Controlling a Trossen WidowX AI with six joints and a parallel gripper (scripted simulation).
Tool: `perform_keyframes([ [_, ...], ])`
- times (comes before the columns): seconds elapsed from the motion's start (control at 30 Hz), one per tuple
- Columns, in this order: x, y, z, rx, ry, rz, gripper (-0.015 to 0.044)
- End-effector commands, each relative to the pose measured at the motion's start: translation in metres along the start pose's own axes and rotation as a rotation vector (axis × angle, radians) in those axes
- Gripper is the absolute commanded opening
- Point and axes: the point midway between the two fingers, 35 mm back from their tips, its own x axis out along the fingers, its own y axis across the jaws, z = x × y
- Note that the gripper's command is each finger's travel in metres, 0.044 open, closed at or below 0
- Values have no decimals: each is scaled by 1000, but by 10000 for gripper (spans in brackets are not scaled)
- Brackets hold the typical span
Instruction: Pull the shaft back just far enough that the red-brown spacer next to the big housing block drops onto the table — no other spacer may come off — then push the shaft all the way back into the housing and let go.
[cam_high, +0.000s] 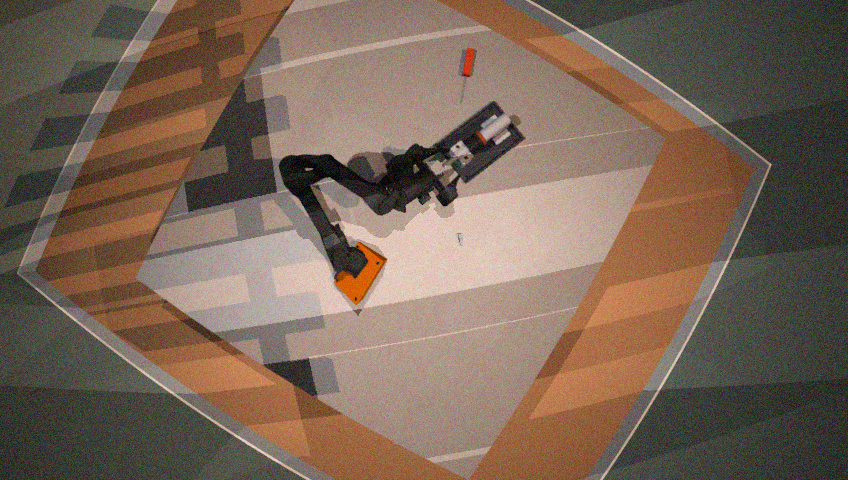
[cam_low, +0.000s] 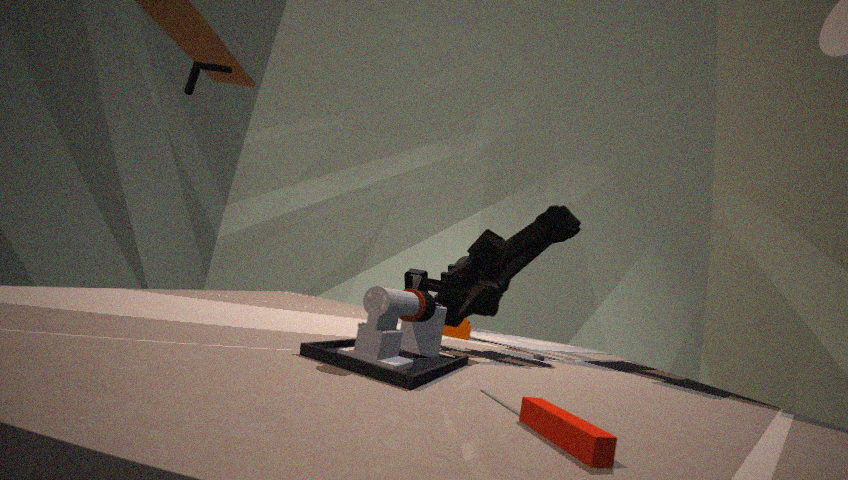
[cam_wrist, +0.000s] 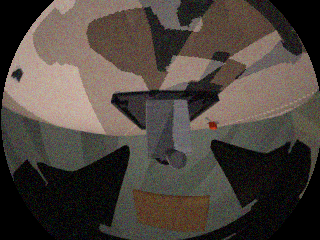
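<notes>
A pale grey cylindrical housing stands on a black-rimmed tray. The red-brown spacer sits against its inner end, on the shaft line. Black spacers sit directly beside it, toward a light bracket. The round grey shaft end faces the wrist camera. My gripper is open, its fingers on either side of the shaft end and apart from it. The spacers are hidden in the wrist view.
A red block with a thin rod lies beyond the tray. A small grey item lies on the table on the other side. My orange base plate is behind the arm.
</notes>
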Motion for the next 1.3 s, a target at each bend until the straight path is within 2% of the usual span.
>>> perform_keyframes([
  [0.0, 0, 0, -1, 4, 5, 2, 440],
  [0.53, 1, 0, -1, 4, 5, 2, 440],
  [1.1, 18, 0, -1, 4, 5, 1, 440],
  [1.27, 16, 0, 1, 1, -2, 1, 309],
])
